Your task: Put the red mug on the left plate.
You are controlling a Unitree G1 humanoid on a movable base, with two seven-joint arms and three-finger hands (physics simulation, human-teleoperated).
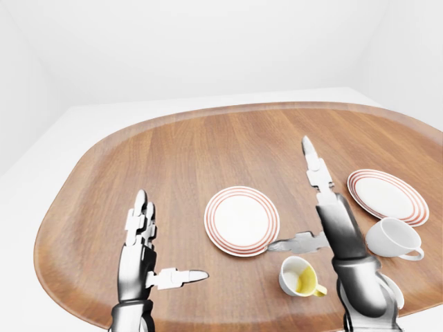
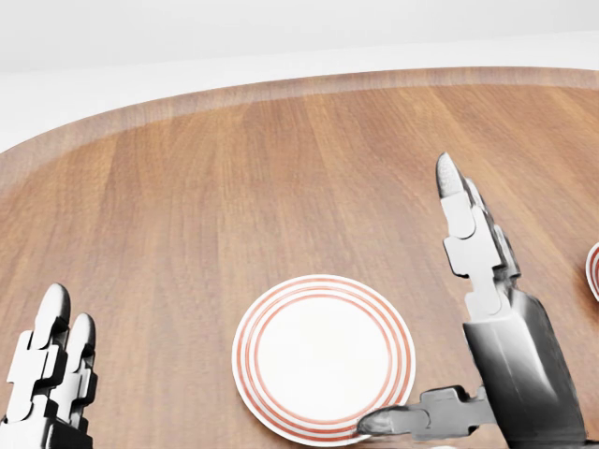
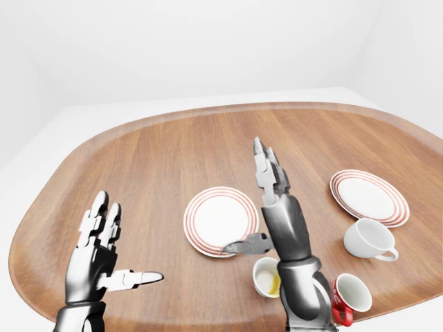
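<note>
Both hands raised over the near edge of the table [image 1: 83, 180], both open and holding nothing. Left hand [image 1: 142, 252] low, near the table's near left edge: two fingers [image 1: 144, 214] together and pointing up toward the far edge, thumb [image 1: 181, 277] stuck out sideways to the right, level. Wrist and forearm drop out of the bottom of the left-eye view. Right hand [image 3: 273, 207] held higher and reaching further in over the table, palm edge-on; fingers [image 2: 463, 220] straight, close together, tipped toward the far edge. Its thumb [image 2: 421, 418] juts left, roughly level. Right forearm rises steeply from the bottom edge of the views.
</note>
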